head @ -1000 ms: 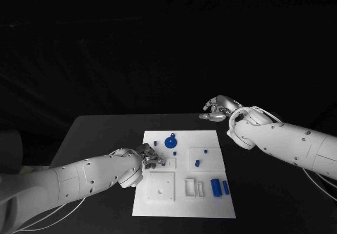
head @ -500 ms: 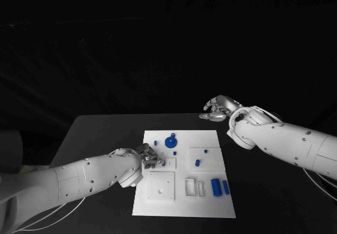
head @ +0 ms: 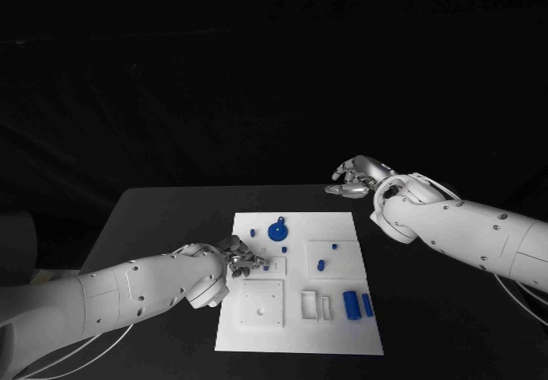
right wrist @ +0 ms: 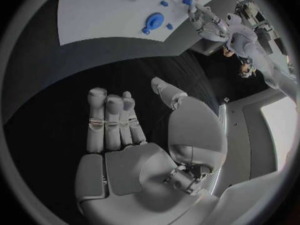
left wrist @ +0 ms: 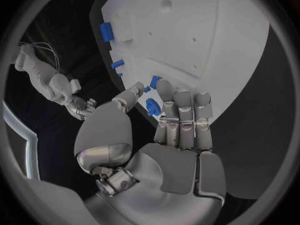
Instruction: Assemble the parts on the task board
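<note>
The left robot hand (head: 242, 259) rests at the task board's (head: 343, 332) left edge, fingers curled close over a small blue part (left wrist: 152, 106), thumb and fingers not yet pinching it; a blue disc (head: 278, 231) lies just beyond the fingertips, and blue pegs (head: 321, 264) stand beside them; two blue cylinders (head: 357, 303) lie farther toward the robot; the right robot hand (head: 359, 176) hovers over the counter (head: 171, 214) past the board's far corner, fingers loosely spread, holding nothing.

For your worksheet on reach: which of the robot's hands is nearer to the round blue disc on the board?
Left. The left hand is over the board's left edge, just below the disc; the right hand hovers off the board beyond its far right corner.
</note>
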Controlling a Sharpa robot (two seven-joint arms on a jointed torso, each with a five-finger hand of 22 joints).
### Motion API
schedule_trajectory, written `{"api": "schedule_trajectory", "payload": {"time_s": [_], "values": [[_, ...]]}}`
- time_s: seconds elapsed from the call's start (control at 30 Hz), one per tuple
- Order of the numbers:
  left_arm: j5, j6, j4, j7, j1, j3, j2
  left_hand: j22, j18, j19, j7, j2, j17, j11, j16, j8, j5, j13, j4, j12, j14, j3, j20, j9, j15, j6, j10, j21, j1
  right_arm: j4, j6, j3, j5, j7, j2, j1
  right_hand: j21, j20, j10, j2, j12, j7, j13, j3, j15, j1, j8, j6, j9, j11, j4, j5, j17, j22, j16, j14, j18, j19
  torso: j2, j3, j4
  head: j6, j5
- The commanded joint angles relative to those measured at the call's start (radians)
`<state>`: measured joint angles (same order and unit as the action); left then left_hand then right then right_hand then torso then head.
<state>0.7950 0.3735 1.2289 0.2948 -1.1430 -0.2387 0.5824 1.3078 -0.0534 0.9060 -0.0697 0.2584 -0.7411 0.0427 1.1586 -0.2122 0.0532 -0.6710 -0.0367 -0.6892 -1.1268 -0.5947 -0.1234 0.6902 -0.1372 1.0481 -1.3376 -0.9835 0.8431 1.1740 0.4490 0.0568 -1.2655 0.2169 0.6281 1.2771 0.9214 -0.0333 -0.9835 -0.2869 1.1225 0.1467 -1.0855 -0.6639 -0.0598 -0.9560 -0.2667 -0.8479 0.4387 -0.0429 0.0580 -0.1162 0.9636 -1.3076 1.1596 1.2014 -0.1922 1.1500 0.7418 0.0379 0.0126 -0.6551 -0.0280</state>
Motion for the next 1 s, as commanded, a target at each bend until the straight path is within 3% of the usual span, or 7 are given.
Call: {"api": "schedule_trajectory", "payload": {"time_s": [0.03,0.2,0.4,0.7,1.0], "values": [[0.053,-0.019,0.009,-0.006,0.0,0.001,-0.002,0.015,0.007,-0.006,-0.001,0.007,0.002,-0.001,0.005,0.0,-0.003,0.002,0.015,-0.006,0.008,0.015,-0.106,0.002,0.0,0.001,0.008,0.002,-0.022,0.002,-0.011,0.0,-0.003,-0.003,0.001,0.0,-0.005,-0.004,0.009,0.005,0.007,0.01,0.002,0.001,-0.006,0.003,-0.004,0.0,0.0,-0.001,-0.004,-0.004,-0.001,-0.01,0.0,-0.002,-0.07,0.006,0.0,0.0012,0.0008,-0.001,0.0],[0.079,-0.056,0.004,0.016,0.0,0.001,-0.008,0.014,0.003,-0.005,0.005,0.007,0.003,0.004,0.008,-0.009,-0.003,0.003,0.046,-0.008,0.007,0.018,-0.108,0.007,-0.003,0.015,0.004,0.003,-0.032,0.002,-0.011,0.0,-0.003,-0.003,0.0,0.0,-0.005,-0.004,0.009,0.005,0.007,0.01,0.002,0.001,-0.006,0.003,-0.004,0.0,0.0,-0.001,-0.004,-0.004,-0.001,-0.01,0.0,-0.002,-0.07,0.007,0.001,0.0002,-0.0013,0.0,-0.001],[0.1,-0.082,-0.009,0.032,0.0,0.001,-0.017,0.016,0.001,-0.002,0.01,-0.009,0.003,0.009,0.015,-0.019,-0.003,0.003,0.077,-0.012,0.004,0.018,-0.11,0.013,-0.007,0.033,-0.002,0.0,-0.033,0.003,-0.012,0.0,-0.003,-0.003,0.0,0.0,-0.005,-0.004,0.009,0.005,0.008,0.01,0.002,0.001,-0.006,0.003,-0.004,0.0,0.0,-0.001,-0.005,-0.004,-0.001,-0.01,0.0,-0.002,-0.07,0.007,0.0,0.0007,-0.0006,-0.001,-0.001],[0.116,-0.122,-0.027,0.043,-0.001,0.001,-0.034,0.019,-0.001,0.0,0.019,-0.072,0.002,0.017,0.029,-0.035,-0.002,0.003,0.059,-0.022,-0.003,0.056,-0.114,0.023,-0.014,0.06,-0.016,-0.011,0.0,0.002,-0.012,0.0,-0.003,-0.003,-0.002,0.0,-0.005,-0.004,0.009,0.005,0.008,0.01,0.003,0.001,-0.006,0.003,-0.004,0.0,0.0,-0.001,-0.005,-0.004,-0.001,-0.011,0.0,-0.002,-0.07,0.007,0.001,-0.0001,-0.0004,-0.004,0.0],[0.116,-0.139,-0.045,0.047,-0.001,0.001,-0.049,0.018,0.0,-0.003,0.021,-0.091,0.004,0.018,0.031,-0.037,-0.001,0.004,0.054,-0.022,-0.001,0.071,-0.114,0.024,-0.014,0.065,-0.016,-0.011,0.002,0.002,-0.013,0.0,-0.003,-0.003,-0.004,0.0,-0.006,-0.004,0.01,0.005,0.009,0.01,0.003,0.001,-0.006,0.002,-0.004,0.0,0.0,-0.001,-0.005,-0.004,-0.001,-0.011,0.0,-0.002,-0.07,0.007,0.001,-0.0004,-0.0003,-0.005,0.001]]}}
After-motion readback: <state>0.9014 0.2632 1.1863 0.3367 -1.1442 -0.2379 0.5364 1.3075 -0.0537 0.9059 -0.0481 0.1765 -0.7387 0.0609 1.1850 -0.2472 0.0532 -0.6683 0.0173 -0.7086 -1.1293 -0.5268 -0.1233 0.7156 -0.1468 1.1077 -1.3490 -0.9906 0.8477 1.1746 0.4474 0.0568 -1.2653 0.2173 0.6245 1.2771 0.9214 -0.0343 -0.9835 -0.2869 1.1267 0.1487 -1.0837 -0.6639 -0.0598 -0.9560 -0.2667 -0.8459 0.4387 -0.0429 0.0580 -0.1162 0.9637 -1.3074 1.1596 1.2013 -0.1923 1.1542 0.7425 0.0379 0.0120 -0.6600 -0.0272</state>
